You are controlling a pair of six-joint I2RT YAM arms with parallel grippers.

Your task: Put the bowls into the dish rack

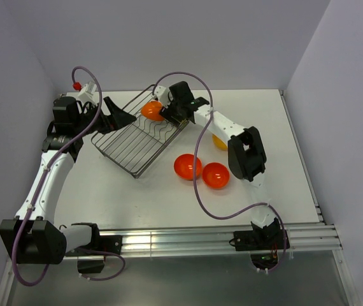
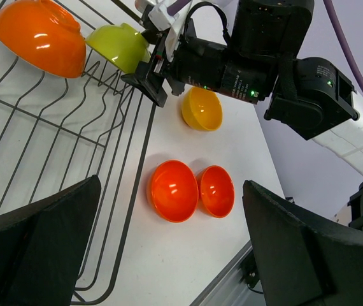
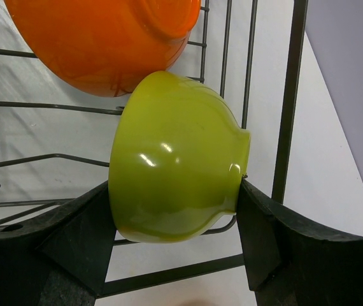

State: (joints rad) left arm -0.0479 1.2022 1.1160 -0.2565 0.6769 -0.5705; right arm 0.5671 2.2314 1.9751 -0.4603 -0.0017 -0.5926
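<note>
On the white bench (image 1: pixel 137 204), the lime green bowl (image 3: pixel 175 166) is pinched on edge by the right fingers (image 3: pixel 277 242) over the dish rack (image 1: pixel 123 148), seemingly to be slotted beside the orange bowl (image 3: pixel 105 44); left fingers (image 2: pixel 35 248) are spread.

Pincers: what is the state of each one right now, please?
Left pincer: open, holding nothing.
Right pincer: closed on the lime green bowl.

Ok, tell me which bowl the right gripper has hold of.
The lime green bowl, pinched in the right gripper at the dish rack; the orange bowl, yellow bowl and two red-orange bowls sit ungripped.
</note>
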